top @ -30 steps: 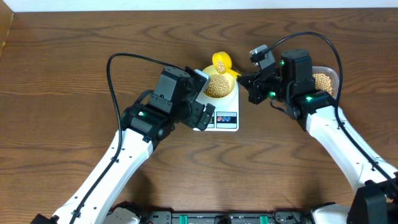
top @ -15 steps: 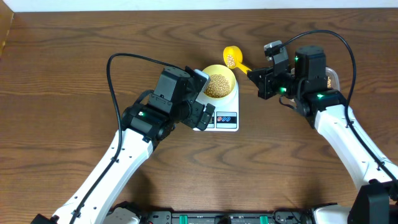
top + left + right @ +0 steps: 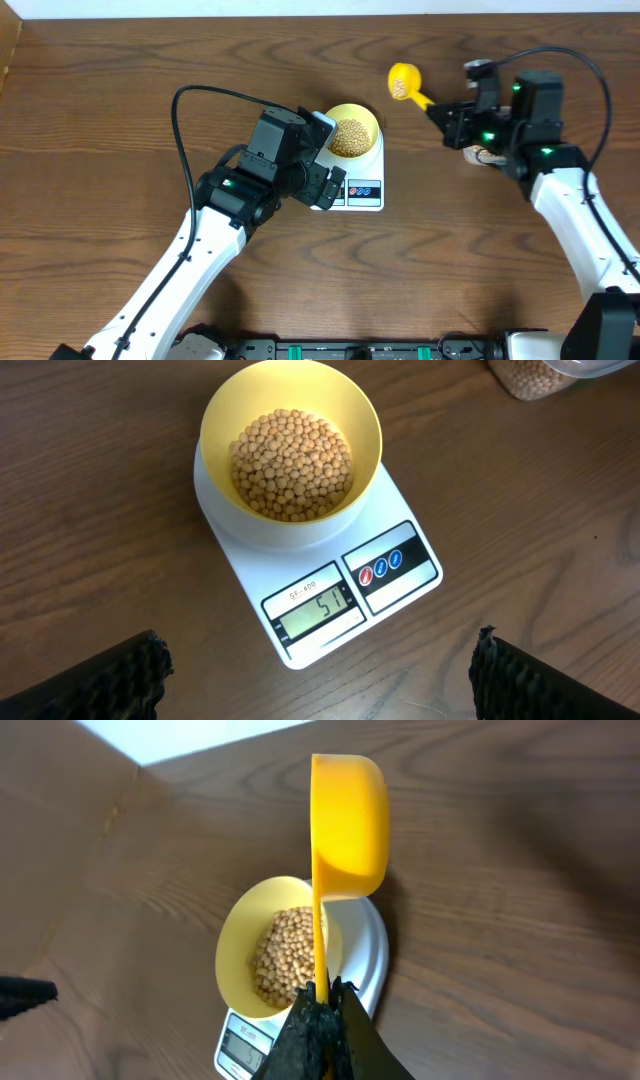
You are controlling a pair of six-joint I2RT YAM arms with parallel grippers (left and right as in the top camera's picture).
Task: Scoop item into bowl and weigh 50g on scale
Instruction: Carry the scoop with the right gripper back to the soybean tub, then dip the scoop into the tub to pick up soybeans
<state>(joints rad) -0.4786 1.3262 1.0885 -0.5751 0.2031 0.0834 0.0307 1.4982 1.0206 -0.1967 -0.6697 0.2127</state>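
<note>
Yellow bowl (image 3: 368,422) of beans (image 3: 290,465) sits on the scale (image 3: 300,570), whose display reads 51.
The left gripper (image 3: 320,675) hovers over the scale's front, fingers spread wide and cut off by the frame's lower edge. Well to the right of the scale, the right gripper (image 3: 445,112) pinches a scoop (image 3: 404,80) by its handle, hiding the handle's end. A tub (image 3: 545,375) of beans beyond the scale is mostly cropped.

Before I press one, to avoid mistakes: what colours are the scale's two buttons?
On the scale, the buttons are red and blue; left wrist view shows best.
</note>
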